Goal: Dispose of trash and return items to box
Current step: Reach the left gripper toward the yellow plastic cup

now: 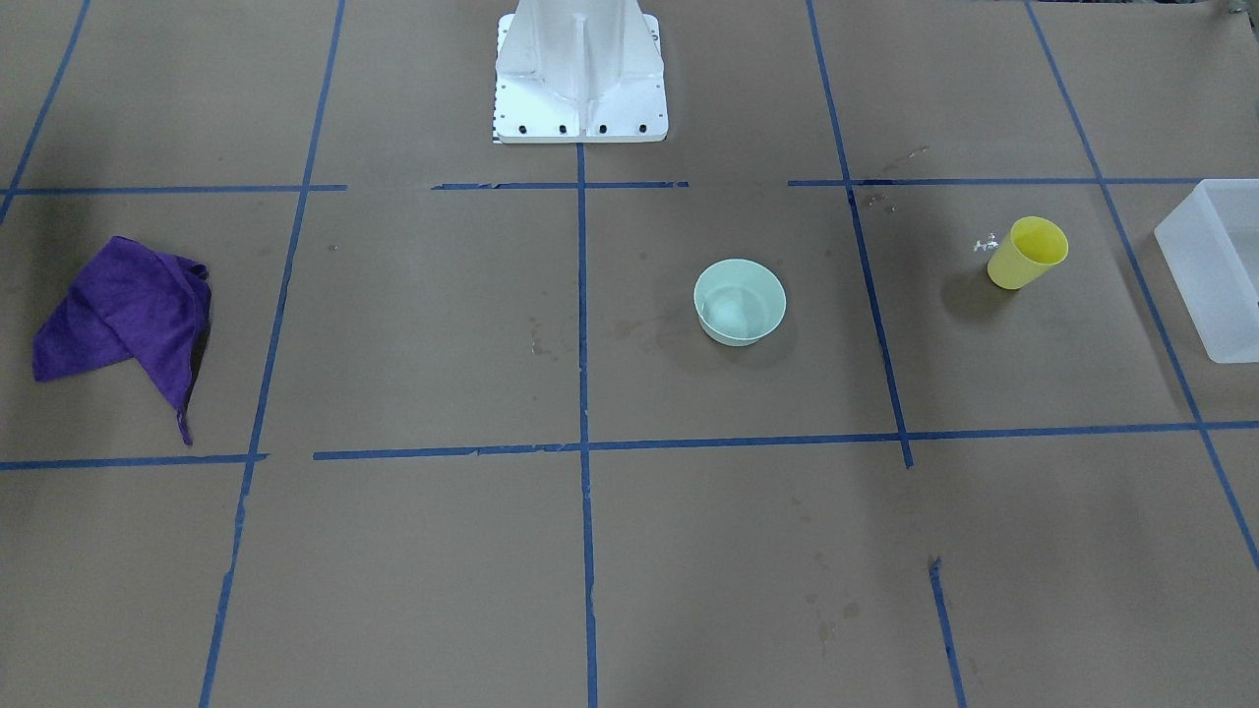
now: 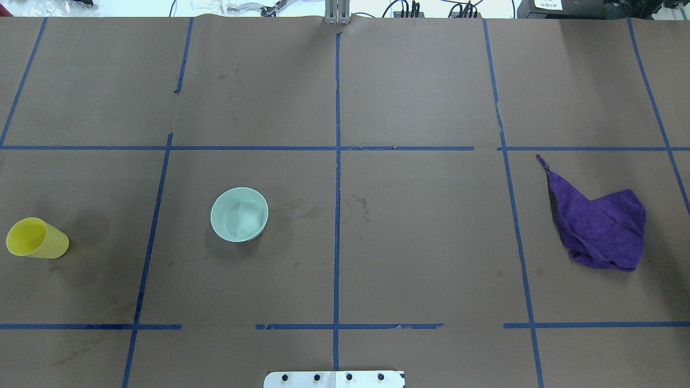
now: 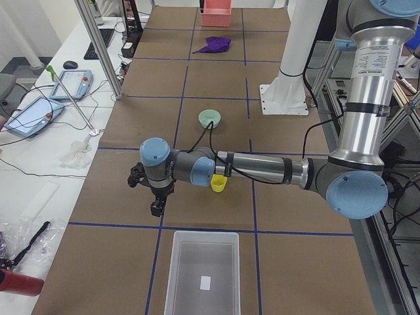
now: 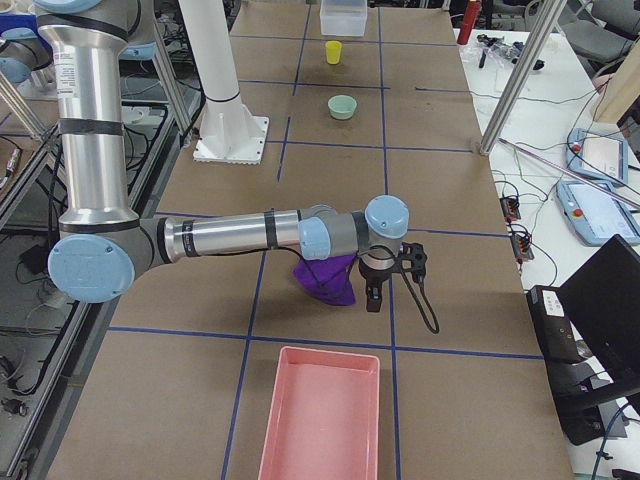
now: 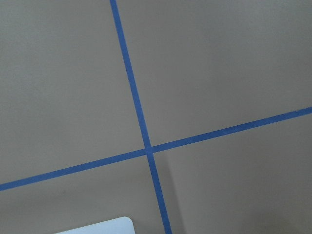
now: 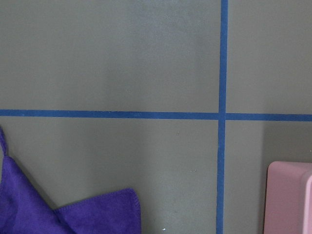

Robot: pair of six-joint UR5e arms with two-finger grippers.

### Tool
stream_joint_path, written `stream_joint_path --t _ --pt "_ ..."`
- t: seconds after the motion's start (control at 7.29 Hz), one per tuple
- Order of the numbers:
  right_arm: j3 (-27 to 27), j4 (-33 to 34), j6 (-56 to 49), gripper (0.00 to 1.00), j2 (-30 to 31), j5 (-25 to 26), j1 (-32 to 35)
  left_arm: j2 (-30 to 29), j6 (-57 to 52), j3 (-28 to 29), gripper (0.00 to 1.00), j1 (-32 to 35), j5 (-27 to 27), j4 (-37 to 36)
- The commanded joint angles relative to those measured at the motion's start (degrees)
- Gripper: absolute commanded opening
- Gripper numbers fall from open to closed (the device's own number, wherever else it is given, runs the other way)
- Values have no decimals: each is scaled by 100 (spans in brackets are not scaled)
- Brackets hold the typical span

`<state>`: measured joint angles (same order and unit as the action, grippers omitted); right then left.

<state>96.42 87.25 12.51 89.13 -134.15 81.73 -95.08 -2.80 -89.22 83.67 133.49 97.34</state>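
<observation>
The yellow cup stands upright on the brown table, also in the overhead view. The mint-green bowl sits upright nearer the middle. The frosted white box stands at the table's end past the cup, and its corner shows in the left wrist view. My left gripper hangs over bare table beside the cup, short of the box. My right gripper hangs beside the purple cloth. Both grippers are open.
The purple cloth lies crumpled at the opposite end from the box. A pink tray stands beyond it at that table end, and its edge shows in the right wrist view. A small white scrap lies beside the cup. The white robot base stands at mid-table.
</observation>
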Motion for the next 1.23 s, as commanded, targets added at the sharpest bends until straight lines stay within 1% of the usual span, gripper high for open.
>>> stream_joint_path --t 0.0,0.27,0.41,0.55,0.69,0.82,0.96,1.1 --pt "26 -6 -29 100 -19 21 0 7 -1 -181 100 -79 11 13" --pt "26 -137 -47 100 -45 38 -17 25 7 -516 100 -315 11 5" --pt "-35 -365 -38 100 -11 38 -35 112 60 -761 100 -351 2 5" --pt "-97 -584 -20 100 -1 38 -70 565 774 -1189 100 -482 2 31" --pt "-97 -604 -3 100 -10 47 -96 779 1451 -1611 100 -692 -7 101" --pt "-88 -595 6 100 -28 47 -131 1224 1631 -1676 100 -851 -7 458" --pt "-88 -604 6 100 -45 47 -158 1690 2103 -1642 100 -1062 -7 1427" --pt "-88 -604 15 100 -45 38 -158 1947 3056 -1642 100 -1455 -7 2125"
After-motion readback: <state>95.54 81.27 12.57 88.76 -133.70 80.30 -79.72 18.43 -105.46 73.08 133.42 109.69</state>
